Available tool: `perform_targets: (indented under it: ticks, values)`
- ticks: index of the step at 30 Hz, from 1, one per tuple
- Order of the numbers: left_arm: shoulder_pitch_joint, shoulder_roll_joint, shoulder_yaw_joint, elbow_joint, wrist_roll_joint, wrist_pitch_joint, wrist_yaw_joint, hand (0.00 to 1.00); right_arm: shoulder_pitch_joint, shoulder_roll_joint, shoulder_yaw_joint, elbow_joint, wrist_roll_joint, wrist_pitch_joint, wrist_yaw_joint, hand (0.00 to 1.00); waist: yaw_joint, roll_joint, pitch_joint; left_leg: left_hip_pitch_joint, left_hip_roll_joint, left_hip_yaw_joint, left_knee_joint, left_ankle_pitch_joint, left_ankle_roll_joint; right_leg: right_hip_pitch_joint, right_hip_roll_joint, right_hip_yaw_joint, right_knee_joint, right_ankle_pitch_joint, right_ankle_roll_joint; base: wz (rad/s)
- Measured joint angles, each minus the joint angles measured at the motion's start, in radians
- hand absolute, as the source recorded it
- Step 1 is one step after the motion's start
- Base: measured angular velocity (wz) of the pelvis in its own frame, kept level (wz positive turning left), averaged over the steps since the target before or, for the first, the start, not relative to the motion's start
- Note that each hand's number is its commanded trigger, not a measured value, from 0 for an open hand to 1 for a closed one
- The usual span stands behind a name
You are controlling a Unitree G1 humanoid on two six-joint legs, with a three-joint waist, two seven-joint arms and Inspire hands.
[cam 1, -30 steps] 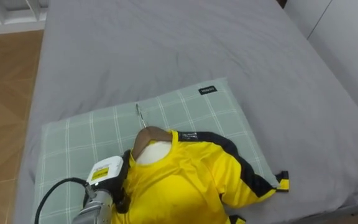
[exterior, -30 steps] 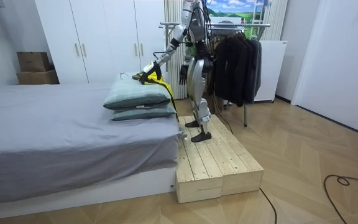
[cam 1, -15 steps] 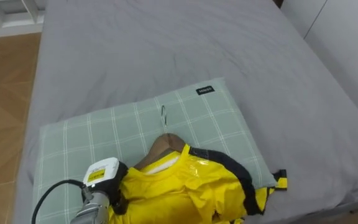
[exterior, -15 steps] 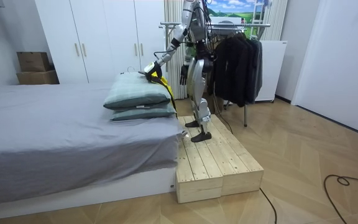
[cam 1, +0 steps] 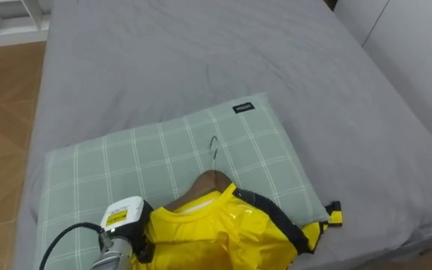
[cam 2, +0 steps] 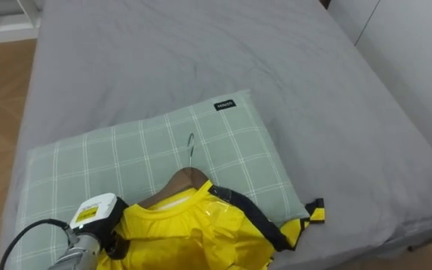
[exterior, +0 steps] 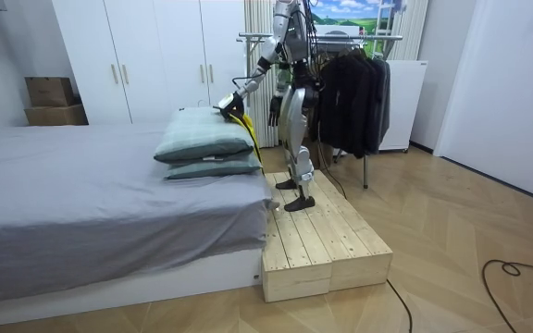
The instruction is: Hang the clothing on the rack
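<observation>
Yellow jersey (cam 1: pixel 223 238) on brown wooden hanger (cam 1: pixel 205 183), hook at twelve o'clock left free for hanging; left robot hand (cam 1: pixel 131 229), grip hidden beneath.

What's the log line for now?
left robot hand: at yellow black-trimmed shirt | shirt: on wooden hanger, over green checked pillow | right robot hand: at side

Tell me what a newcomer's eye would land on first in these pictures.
The bright yellow shirt on a wooden hanger stands out first, on the green checked pillow at the near edge of the grey bed, with the robot's left hand at its edge. In the room view, the robot stands on a wooden platform beside the bed, a rack of dark clothes behind it.
</observation>
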Motion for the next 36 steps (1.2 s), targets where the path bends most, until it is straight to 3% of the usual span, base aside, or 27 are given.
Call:
perform_targets:
  ticks: [10, 18, 19, 20, 22, 24, 27, 31, 32, 36]
  values:
    - [0.003, 0.002, -0.009, 0.004, -0.027, 0.0, 0.0, 1.0, 0.001, 0.0, -0.001, 0.0, 0.0, -0.001, -0.001, 0.0, -0.005, -0.006, -0.0009, 0.007, 0.0, 0.002, -0.001, 0.003, 0.0, 0.009, 0.0, 0.002, -0.003, 0.0, 0.0, 0.0]
    - [0.007, 0.001, 0.005, 0.001, -0.198, -0.007, 0.002, 1.0, 0.002, 0.001, 0.0, -0.004, 0.02, -0.002, -0.019, 0.0, 0.005, -0.007, -0.0052, 0.031, 0.0, 0.001, -0.003, 0.003, 0.0, 0.032, 0.001, 0.001, -0.003, 0.0, 0.0, 0.0]
    - [0.018, 0.001, 0.01, -0.004, -0.205, -0.009, 0.003, 1.0, 0.008, 0.001, -0.001, -0.004, 0.027, -0.002, -0.019, 0.0, 0.007, -0.007, -0.0092, 0.04, 0.0, 0.001, -0.004, 0.003, 0.0, 0.04, 0.001, 0.001, -0.003, -0.001, 0.001, 0.0]
    - [0.04, 0.001, 0.023, -0.022, -0.204, -0.01, 0.003, 1.0, 0.019, 0.001, -0.003, -0.005, 0.037, -0.003, -0.019, 0.0, 0.008, -0.007, -0.0233, 0.044, 0.0, 0.001, -0.009, 0.003, 0.0, 0.042, 0.002, 0.003, -0.006, -0.001, 0.001, 0.0]
    - [0.07, 0.001, 0.038, -0.051, -0.206, -0.011, 0.003, 1.0, 0.036, 0.0, -0.006, -0.003, 0.044, -0.003, -0.018, 0.0, 0.009, -0.008, -0.0262, 0.073, 0.0, 0.001, -0.021, 0.004, -0.001, 0.075, 0.004, 0.001, -0.021, 0.0, 0.0, 0.0]
    - [0.11, 0.01, 0.046, -0.096, -0.228, -0.012, 0.002, 1.0, 0.072, -0.003, -0.046, -0.004, 0.041, -0.004, -0.013, 0.0, 0.012, -0.004, -0.0384, 0.116, 0.0, 0.001, -0.035, 0.003, -0.003, 0.114, 0.005, 0.0, -0.026, -0.002, 0.001, 0.0]
    - [0.114, 0.031, 0.079, -0.143, -0.281, -0.012, 0.002, 1.0, 0.099, -0.006, -0.098, -0.006, 0.038, -0.004, -0.016, 0.0, 0.018, -0.001, -0.0411, 0.145, 0.0, -0.005, -0.039, 0.003, -0.004, 0.149, 0.007, -0.001, -0.04, -0.001, 0.001, 0.02]
    - [0.116, 0.065, 0.126, -0.266, -0.33, -0.012, 0.002, 1.0, 0.162, -0.018, -0.165, -0.012, 0.042, -0.005, -0.03, 0.0, 0.029, 0.016, -0.0526, 0.199, -0.002, -0.021, -0.05, 0.001, -0.007, 0.218, 0.008, -0.015, -0.062, -0.001, 0.001, 0.12]
    - [0.123, 0.069, 0.143, -0.299, -0.333, -0.012, 0.002, 1.0, 0.174, -0.024, -0.177, -0.014, 0.045, -0.005, -0.033, 0.0, 0.03, 0.025, -0.0571, 0.215, -0.003, -0.023, -0.053, 0.0, -0.009, 0.239, 0.009, -0.015, -0.073, -0.001, 0.001, 0.0]
    - [0.193, 0.077, 0.185, -0.478, -0.333, -0.014, 0.023, 1.0, 0.2, -0.031, -0.218, -0.015, 0.054, -0.005, -0.044, 0.0, 0.032, 0.04, -0.0589, 0.266, -0.005, -0.025, -0.077, 0.003, -0.012, 0.284, 0.011, -0.016, -0.091, -0.002, 0.001, 0.0]
